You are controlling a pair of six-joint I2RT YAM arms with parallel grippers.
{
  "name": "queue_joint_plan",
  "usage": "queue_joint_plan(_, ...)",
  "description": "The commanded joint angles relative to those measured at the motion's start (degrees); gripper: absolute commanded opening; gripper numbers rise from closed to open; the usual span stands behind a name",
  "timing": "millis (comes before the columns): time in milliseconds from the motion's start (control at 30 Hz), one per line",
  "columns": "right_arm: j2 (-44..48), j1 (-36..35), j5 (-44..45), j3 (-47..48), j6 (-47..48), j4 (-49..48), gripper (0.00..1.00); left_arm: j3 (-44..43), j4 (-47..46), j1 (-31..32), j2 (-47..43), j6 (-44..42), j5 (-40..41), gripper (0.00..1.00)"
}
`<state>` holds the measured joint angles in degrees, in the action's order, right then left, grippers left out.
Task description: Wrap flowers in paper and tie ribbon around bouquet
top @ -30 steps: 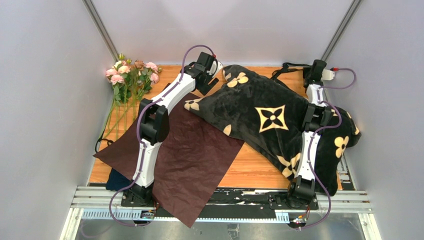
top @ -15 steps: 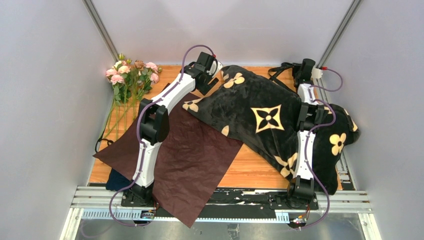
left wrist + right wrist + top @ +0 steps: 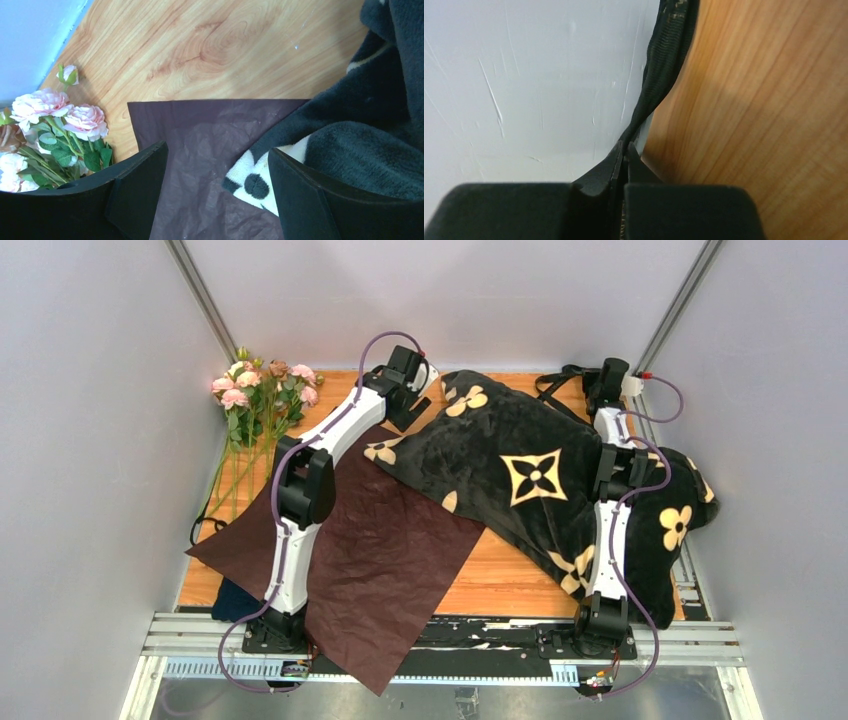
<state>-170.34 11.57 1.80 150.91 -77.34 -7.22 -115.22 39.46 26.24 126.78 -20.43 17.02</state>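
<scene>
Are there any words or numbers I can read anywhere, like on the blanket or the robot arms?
None: no words, numbers or labels can be read in any view.
The black blanket carries only cream flower shapes, not letters.
The paper is plain.

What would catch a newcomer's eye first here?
A black blanket with cream flowers lies heaped on the right of the table. A dark red paper is spread front left, hanging over the near edge, with pink roses at the far left corner. The right gripper pinches a black ribbon.

The flowers [image 3: 262,388] lie far left while the blanket [image 3: 500,445] overlaps the paper [image 3: 395,540].
</scene>
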Motion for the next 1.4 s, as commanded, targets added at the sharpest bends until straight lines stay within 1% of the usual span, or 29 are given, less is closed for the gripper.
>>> queue_joint_plan(0,3.1,0.3,-7.5,-4.1,8.3,-3.7,0.00,2.6,-1.0,-0.4,-4.1,-1.2,-0.3,0.82)
queue_joint_plan(100,9.1,0.3,-12.6,-6.5,13.1,-5.8,0.00,4.1,-1.8,-0.4,-5.1,-1.7,-0.4,0.82)
queue_joint_plan(200,14.7,0.2,-15.7,-8.2,16.9,-6.5,0.00,4.6,-2.7,-0.5,-5.9,-2.1,-1.2,0.82)
queue_joint_plan(400,22.4,-1.4,-20.0,-8.3,22.2,-6.2,0.00,1.9,-2.9,-0.4,-6.3,-1.9,-4.3,0.82)
queue_joint_plan(500,25.8,-2.7,-23.1,-7.9,21.9,-7.0,0.00,-1.1,-3.0,-0.3,-6.3,-2.1,-6.4,0.82)
queue_joint_plan(567,27.4,-4.8,-25.8,-5.9,21.5,-8.0,0.00,-5.6,-3.1,-0.1,-6.2,-2.6,-8.8,0.82)
queue_joint_plan(667,29.7,-8.6,-30.6,-1.6,22.2,-11.3,0.00,-11.6,-4.6,0.4,-5.7,-2.0,-14.7,0.84)
queue_joint_plan(700,31.0,-10.0,-32.2,-0.9,22.7,-13.0,0.00,-14.1,-5.9,0.5,-5.8,-1.4,-17.8,0.86)
queue_joint_plan(767,34.3,-13.0,-35.5,-1.7,23.4,-15.9,0.00,-15.1,-11.7,1.1,-7.1,0.5,-25.4,0.90)
queue_joint_plan(900,41.2,-17.9,-40.3,-4.4,22.6,-19.0,0.00,-9.8,-28.8,2.5,-11.1,7.6,-35.7,0.99)
queue_joint_plan(967,44.7,-19.5,-41.9,-5.2,21.5,-20.5,0.00,-8.2,-35.0,3.0,-11.9,11.5,-39.5,1.00)
queue_joint_plan(1033,47.4,-20.7,-43.3,-5.0,21.5,-20.8,0.00,-8.4,-38.7,3.4,-11.8,15.6,-42.7,1.00)
queue_joint_plan(1133,51.5,-22.5,-44.9,-5.7,21.8,-21.3,0.00,-9.4,-42.5,3.8,-11.7,19.8,-45.2,1.00)
queue_joint_plan(1333,58.0,-26.0,-46.7,-7.3,21.3,-22.5,0.00,-9.7,-45.7,3.9,-12.7,23.2,-43.0,1.00)
queue_joint_plan(1367,58.8,-26.5,-46.7,-7.4,21.5,-22.3,0.00,-9.7,-46.1,4.0,-12.8,23.3,-43.8,1.00)
